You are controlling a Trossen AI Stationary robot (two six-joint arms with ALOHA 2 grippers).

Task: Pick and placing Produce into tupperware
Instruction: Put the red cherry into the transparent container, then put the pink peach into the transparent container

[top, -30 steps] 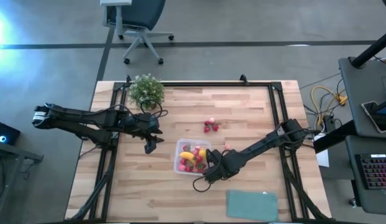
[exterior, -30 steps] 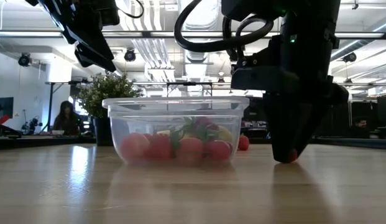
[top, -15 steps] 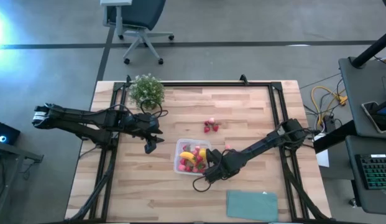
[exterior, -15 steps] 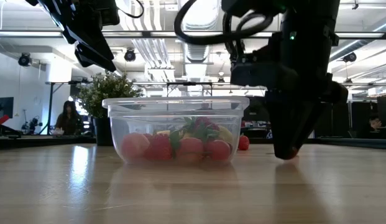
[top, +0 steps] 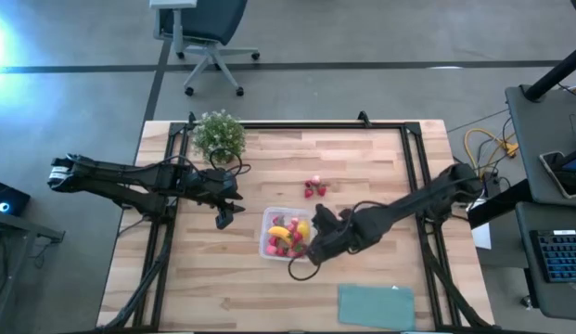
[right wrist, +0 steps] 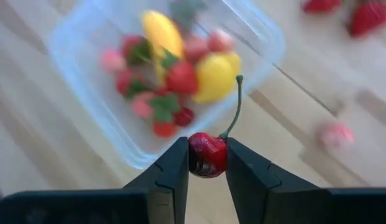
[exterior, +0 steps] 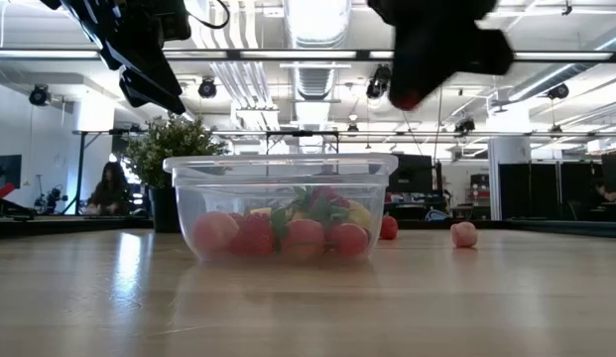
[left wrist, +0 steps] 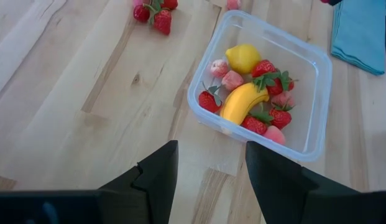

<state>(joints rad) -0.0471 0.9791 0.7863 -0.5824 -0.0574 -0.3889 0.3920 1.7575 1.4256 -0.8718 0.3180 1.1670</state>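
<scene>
I had the right gripper [right wrist: 207, 163] clamped on a red cherry [right wrist: 207, 155], raised just beside the tupperware [top: 266, 243] at mid-bench. Banana [left wrist: 242, 101], lemon [left wrist: 243, 57] and strawberries [left wrist: 263, 67] sat inside it. One pink berry [exterior: 464, 234] lay loose beyond. Left gripper [left wrist: 208, 171] hung partly open near the bench's left edge.

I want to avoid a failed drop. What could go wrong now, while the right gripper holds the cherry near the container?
The right gripper pinches the cherry over the tupperware rim, not its middle; released here, it might bounce outside. The tupperware is already crowded with fruit, so the cherry could roll off the pile.
</scene>
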